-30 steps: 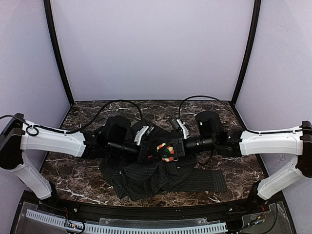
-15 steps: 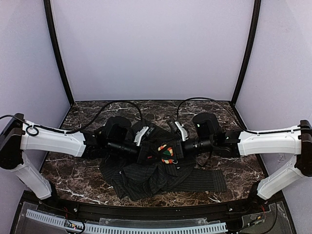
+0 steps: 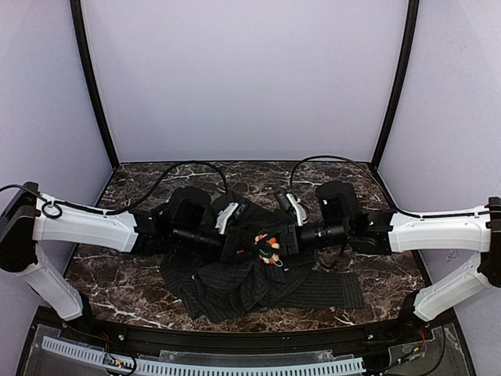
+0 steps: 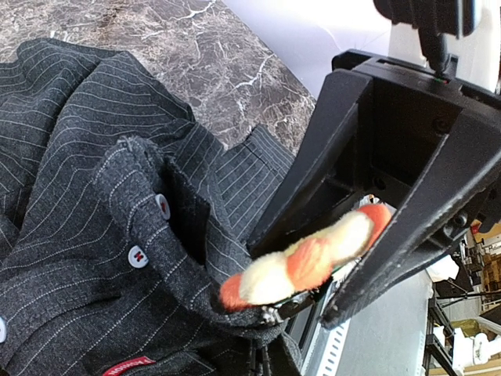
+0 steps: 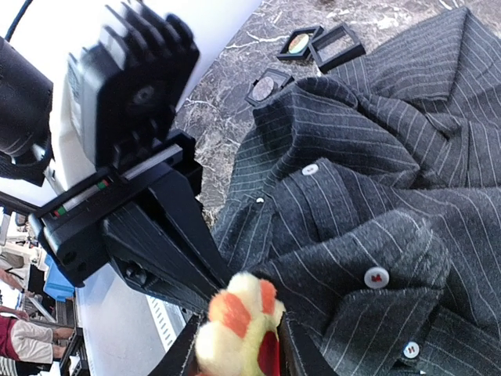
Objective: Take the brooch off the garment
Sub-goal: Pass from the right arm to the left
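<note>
Over the marble table (image 3: 117, 270), the right gripper (image 5: 239, 338) pinched the seemingly light, soft brooch (image 4: 307, 262) edgewise while the left gripper (image 3: 233, 247) clamped the limp garment (image 4: 70, 157).

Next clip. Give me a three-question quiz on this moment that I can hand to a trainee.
1. Which claw grips the brooch? A) left B) right C) neither
2. True or false: the garment lies flat and smooth on the table.
3. In the right wrist view, how many small square boxes lie on the table by the garment?
Key: 1 B, the right claw; 2 false, it is bunched up; 3 three.
</note>
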`<state>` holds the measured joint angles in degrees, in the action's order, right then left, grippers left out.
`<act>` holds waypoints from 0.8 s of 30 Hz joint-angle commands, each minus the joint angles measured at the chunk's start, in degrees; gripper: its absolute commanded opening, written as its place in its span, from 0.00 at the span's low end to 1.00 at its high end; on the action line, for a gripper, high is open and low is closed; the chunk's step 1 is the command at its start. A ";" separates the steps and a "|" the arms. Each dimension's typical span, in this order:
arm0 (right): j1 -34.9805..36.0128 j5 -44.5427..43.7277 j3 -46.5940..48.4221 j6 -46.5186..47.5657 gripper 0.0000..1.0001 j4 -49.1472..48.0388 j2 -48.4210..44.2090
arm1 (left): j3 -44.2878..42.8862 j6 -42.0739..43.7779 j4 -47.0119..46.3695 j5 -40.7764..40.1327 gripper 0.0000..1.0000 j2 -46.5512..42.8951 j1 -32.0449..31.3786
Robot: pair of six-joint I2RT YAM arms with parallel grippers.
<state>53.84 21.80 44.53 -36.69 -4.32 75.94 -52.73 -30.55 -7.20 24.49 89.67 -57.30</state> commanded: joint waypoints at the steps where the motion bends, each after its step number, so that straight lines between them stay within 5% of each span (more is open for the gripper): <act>1: 0.30 -0.88 -1.59 -0.35 0.30 -0.72 -1.41 | -0.89 0.27 1.14 -1.27 0.01 -0.65 -0.39; 10: 0.30 -0.50 -1.00 0.42 0.32 -0.30 -0.45 | -0.93 -0.08 0.96 -1.09 0.01 -0.58 -0.37; 24: 0.38 -3.25 -0.31 1.28 0.15 1.28 0.44 | -1.21 -0.19 1.09 -0.80 0.01 -0.47 -0.38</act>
<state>53.84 20.25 43.57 -35.83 -3.22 75.90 -52.73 -30.61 -7.11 23.51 89.67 -57.30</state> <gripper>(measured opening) 0.181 0.012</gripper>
